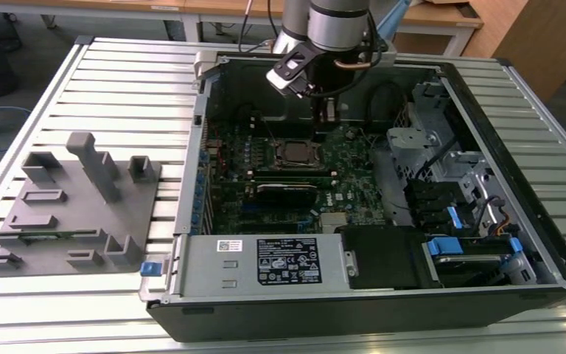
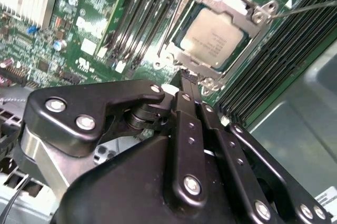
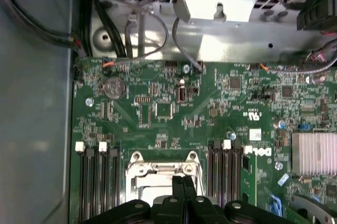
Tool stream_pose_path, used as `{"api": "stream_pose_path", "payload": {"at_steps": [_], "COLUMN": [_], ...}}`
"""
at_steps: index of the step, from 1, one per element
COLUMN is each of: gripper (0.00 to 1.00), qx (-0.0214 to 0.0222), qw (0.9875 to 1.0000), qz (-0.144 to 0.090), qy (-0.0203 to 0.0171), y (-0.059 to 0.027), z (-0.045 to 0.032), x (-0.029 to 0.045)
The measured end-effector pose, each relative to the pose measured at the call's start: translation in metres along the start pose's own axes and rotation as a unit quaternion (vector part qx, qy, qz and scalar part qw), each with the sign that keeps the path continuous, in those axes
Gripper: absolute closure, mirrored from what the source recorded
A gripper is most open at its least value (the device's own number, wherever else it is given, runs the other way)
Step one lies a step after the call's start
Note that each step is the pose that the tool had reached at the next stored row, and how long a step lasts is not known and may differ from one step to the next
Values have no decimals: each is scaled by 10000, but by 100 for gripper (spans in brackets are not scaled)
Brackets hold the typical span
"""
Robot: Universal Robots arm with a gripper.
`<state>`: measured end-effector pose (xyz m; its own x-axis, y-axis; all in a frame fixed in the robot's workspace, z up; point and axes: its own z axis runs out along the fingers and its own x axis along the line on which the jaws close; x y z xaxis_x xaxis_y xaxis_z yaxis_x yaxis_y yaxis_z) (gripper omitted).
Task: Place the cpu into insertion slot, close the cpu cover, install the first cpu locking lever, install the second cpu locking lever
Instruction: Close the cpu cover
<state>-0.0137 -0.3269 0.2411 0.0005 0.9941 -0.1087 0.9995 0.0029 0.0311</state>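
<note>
The cpu [image 2: 213,37], a small square chip with a dull silver-tan top, lies flat in the socket [image 1: 293,153] on the green motherboard [image 1: 347,166]. The silvery cpu cover [image 2: 235,3] frames it and looks lowered around it. One thin locking lever [image 2: 308,7] runs out from a corner of the socket. My gripper [image 2: 185,80] is shut with nothing between its fingers, its tips close above the socket's edge. In the exterior view the gripper [image 1: 329,114] hangs just behind the socket. In the first wrist view the gripper [image 3: 183,181] overlaps the cover [image 3: 158,170].
Black memory slots [image 3: 97,182] flank the socket on both sides. A finned heat sink [image 3: 316,153] sits on the board. The case walls [image 1: 200,147], a metal drive cage [image 1: 411,140] and a power supply [image 1: 263,262] surround it. A grey fixture block [image 1: 67,199] stands at the exterior view's left.
</note>
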Motion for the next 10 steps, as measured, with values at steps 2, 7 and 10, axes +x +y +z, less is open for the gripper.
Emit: {"api": "stream_pose_path", "payload": {"at_steps": [2,7,10], "gripper": [89,89,89], "qx": [102,107,95], "qw": [9999,9999,10000], "qz": [-11,-12,-11], "qy": [0,0,1], "y": [0,0,-9], "z": [3,3,6], "x": [0,0,1]}}
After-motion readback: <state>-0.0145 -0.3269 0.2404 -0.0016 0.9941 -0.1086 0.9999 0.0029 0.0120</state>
